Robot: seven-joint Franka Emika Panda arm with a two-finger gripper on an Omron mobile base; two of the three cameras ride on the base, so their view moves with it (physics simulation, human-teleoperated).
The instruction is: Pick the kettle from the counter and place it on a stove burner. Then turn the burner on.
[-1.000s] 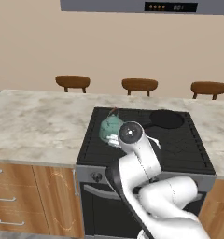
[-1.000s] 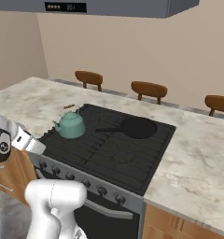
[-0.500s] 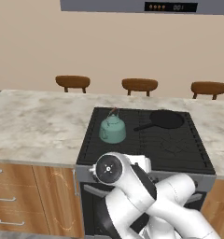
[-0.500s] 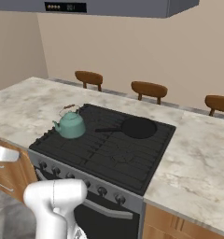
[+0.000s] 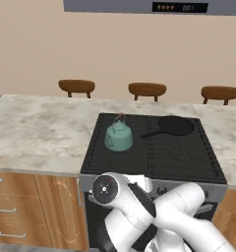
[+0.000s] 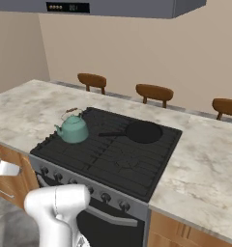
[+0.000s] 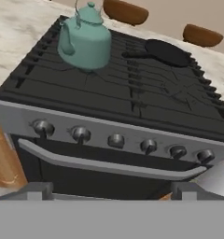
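The arm has swung down from over the stove to its front edge, leaving the teal kettle standing alone on the near-left stove burner. The end effector is released, its dark tips spread wide and empty, facing the row of silver knobs (so placing looks done and turning the burner on seems next). A black frying pan sits far right. The marbled surface flanks the range; three wooden stools stand against a beige wall.
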